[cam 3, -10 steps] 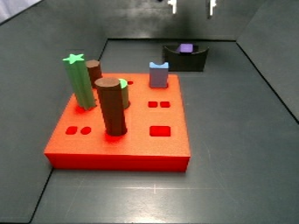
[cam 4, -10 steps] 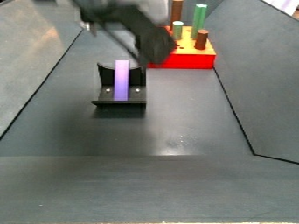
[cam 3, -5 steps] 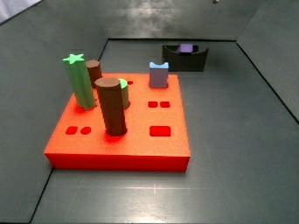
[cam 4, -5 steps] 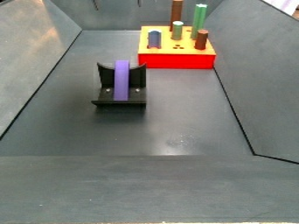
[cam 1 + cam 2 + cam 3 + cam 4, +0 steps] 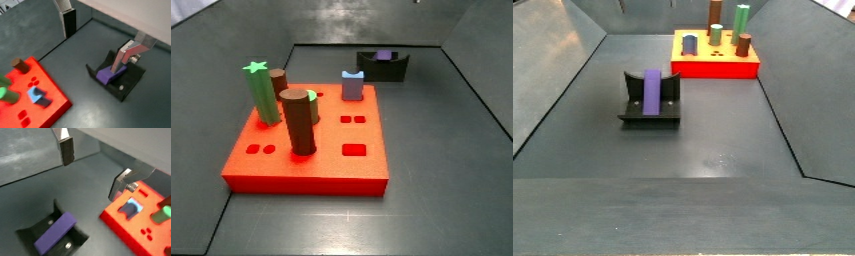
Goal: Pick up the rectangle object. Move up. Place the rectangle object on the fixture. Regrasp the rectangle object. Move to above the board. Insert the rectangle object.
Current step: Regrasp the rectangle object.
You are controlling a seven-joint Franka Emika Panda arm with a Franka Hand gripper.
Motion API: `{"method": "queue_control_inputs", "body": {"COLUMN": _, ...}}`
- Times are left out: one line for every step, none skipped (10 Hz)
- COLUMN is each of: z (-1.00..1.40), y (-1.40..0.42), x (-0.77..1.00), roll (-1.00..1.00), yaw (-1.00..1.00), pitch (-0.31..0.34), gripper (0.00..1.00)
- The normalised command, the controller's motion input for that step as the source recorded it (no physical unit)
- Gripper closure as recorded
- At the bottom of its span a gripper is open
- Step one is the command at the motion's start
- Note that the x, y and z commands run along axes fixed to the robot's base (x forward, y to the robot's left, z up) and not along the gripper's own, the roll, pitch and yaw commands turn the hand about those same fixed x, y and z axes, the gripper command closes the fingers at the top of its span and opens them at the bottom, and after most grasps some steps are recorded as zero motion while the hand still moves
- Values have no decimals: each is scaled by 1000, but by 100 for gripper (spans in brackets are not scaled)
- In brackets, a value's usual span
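Your gripper (image 5: 100,35) hangs high above the floor, jaws spread wide and holding nothing. The rectangle object (image 5: 651,90) lies in the fixture (image 5: 649,113) — well apart from the board (image 5: 715,58).

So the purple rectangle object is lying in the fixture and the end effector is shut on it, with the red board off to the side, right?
Not quite. The rectangle object does lie in the fixture, apart from the board, but the end effector is not shut on it. Both wrist views show its fingers open and raised above the fixture, holding nothing; in both side views the block rests alone.
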Motion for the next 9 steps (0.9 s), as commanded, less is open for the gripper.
{"method": "queue_control_inputs", "body": {"z": 8, "y": -22, "x": -36, "roll": 1000, "yaw": 28, "pitch": 5, "gripper": 0}}
{"method": "queue_control_inputs", "body": {"z": 6, "y": -23, "x": -30, "roll": 1000, "yaw": 28, "pitch": -1, "gripper": 0}}
{"method": "queue_control_inputs", "body": {"z": 6, "y": -19, "x": -22, "roll": 1000, "yaw": 30, "pitch": -8, "gripper": 0}}
{"method": "queue_control_inputs", "body": {"z": 6, "y": -17, "x": -21, "roll": 1000, "yaw": 31, "pitch": -10, "gripper": 0}}
{"method": "queue_control_inputs", "body": {"z": 3, "y": -16, "x": -23, "roll": 1000, "yaw": 33, "pitch": -9, "gripper": 0}}
{"method": "queue_control_inputs", "body": {"z": 4, "y": -14, "x": -17, "roll": 1000, "yaw": 34, "pitch": -6, "gripper": 0}}
{"method": "queue_control_inputs", "body": {"z": 3, "y": -18, "x": -3, "roll": 1000, "yaw": 35, "pitch": 0, "gripper": 0}}
{"method": "queue_control_inputs", "body": {"z": -1, "y": -19, "x": 13, "roll": 1000, "yaw": 37, "pitch": 5, "gripper": 0}}
{"method": "queue_control_inputs", "body": {"z": -8, "y": -20, "x": 24, "roll": 1000, "yaw": 39, "pitch": 12, "gripper": 0}}
